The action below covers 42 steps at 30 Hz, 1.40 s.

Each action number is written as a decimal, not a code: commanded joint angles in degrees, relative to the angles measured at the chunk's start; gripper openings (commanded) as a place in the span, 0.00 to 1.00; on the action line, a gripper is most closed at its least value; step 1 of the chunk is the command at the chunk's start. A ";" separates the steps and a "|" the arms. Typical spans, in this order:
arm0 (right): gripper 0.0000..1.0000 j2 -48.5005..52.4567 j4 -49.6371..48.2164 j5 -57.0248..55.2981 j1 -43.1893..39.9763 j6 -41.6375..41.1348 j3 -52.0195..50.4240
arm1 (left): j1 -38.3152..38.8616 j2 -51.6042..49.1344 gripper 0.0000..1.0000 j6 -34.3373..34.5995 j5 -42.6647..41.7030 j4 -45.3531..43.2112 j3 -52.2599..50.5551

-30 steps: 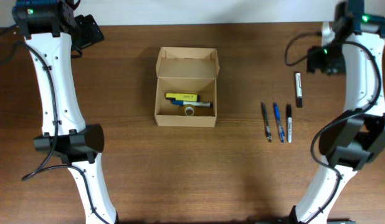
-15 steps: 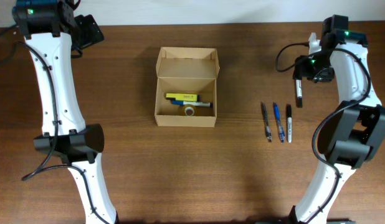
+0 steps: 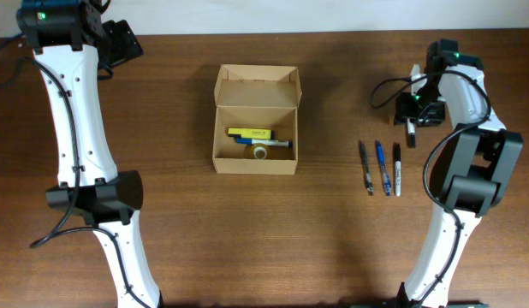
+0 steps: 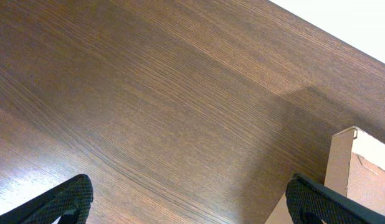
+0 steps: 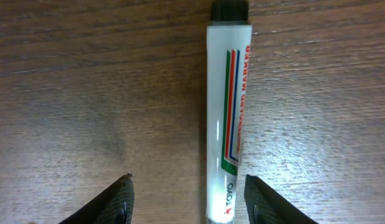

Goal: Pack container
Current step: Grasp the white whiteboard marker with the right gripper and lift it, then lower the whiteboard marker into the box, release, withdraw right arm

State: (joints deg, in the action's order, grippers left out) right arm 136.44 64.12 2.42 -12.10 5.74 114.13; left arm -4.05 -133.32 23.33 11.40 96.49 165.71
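Note:
The container (image 3: 256, 160) is an open tan cardboard box at the table's middle, with its flap lid standing at the back. It holds a yellow item (image 3: 249, 133), a blue pen and a small tape roll (image 3: 260, 153). One corner of the container shows in the left wrist view (image 4: 361, 168). My right gripper (image 3: 415, 113) is open and low over a white whiteboard marker (image 5: 227, 112), which lies on the table between its fingers (image 5: 192, 202), nearer the right one. My left gripper (image 3: 123, 41) is open and empty (image 4: 192, 202) at the far left back, away from the box.
Three pens lie side by side right of the box: a dark one (image 3: 365, 167), a blue one (image 3: 383, 168) and a black one (image 3: 397, 169). The marker's lower end (image 3: 411, 133) shows just behind them. The table's far edge (image 4: 342, 25) is close to my left gripper.
My right arm has swung in from the table's right edge to the left and come down over the whiteboard marker. The left arm and the box have not moved.

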 commanded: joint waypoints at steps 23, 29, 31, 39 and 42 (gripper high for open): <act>0.04 2.10 3.78 -0.20 0.46 -1.77 2.67 | -0.20 -0.20 1.00 -0.31 0.22 0.17 0.68; 0.04 -1.86 8.72 5.81 0.85 -1.75 14.84 | -0.20 -0.20 1.00 -0.31 0.22 0.17 0.68; 0.04 -3.04 11.28 7.89 1.57 -1.73 21.03 | -0.20 -0.20 1.00 -0.31 0.22 0.17 0.68; 0.04 -7.89 20.81 11.26 13.94 8.09 47.36 | -0.20 -0.20 1.00 -0.31 0.22 0.17 0.68; 0.04 -8.94 22.95 7.58 22.60 14.19 53.31 | -0.20 -0.20 1.00 -0.31 0.22 0.17 0.68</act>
State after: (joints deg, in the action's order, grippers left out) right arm 130.50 85.54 10.63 2.76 11.94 162.56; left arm -4.05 -133.32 23.35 11.40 96.49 165.71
